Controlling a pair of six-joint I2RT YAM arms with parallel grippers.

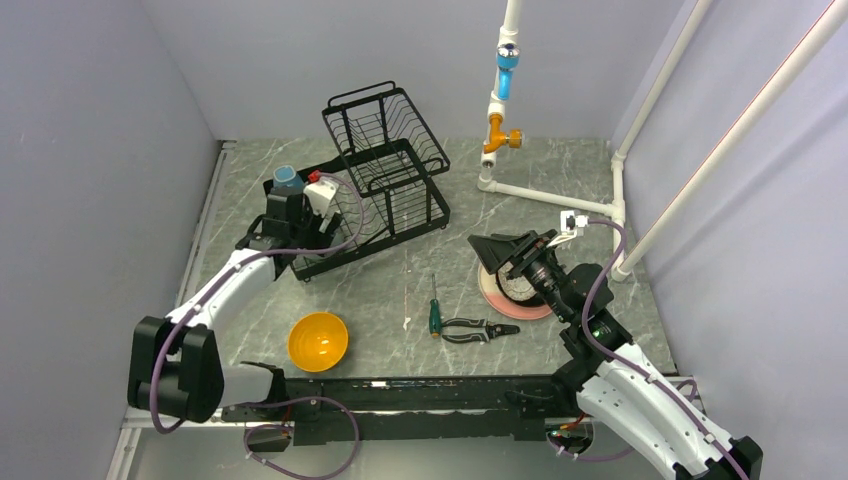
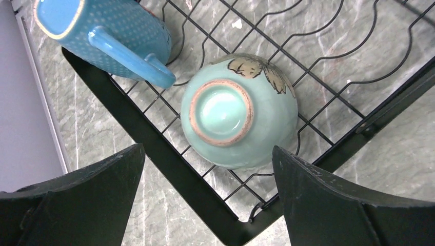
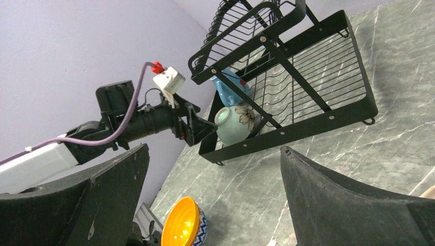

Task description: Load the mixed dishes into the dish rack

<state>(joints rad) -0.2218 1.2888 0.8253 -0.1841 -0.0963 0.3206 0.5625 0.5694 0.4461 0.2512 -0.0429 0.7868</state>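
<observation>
Dish rack [image 1: 390, 160] standing on the bench [image 1: 390, 285], with the mint-green bowl [image 2: 238, 123] upside down on its lower tray just beside the blue-handled mug [image 2: 110, 31]; the left tool [image 2: 208, 154] hangs above the bowl, spread wide and gripping nothing. Right tool [image 3: 214, 147], likewise wide and holding nothing, sits over the stacked plates [image 1: 515, 308] at the right of the bench. Orange bowl [image 1: 318, 341], screwdriver [image 1: 435, 317] and pliers [image 1: 478, 329] lie on the bench outside the rack, towards the near edge.
</observation>
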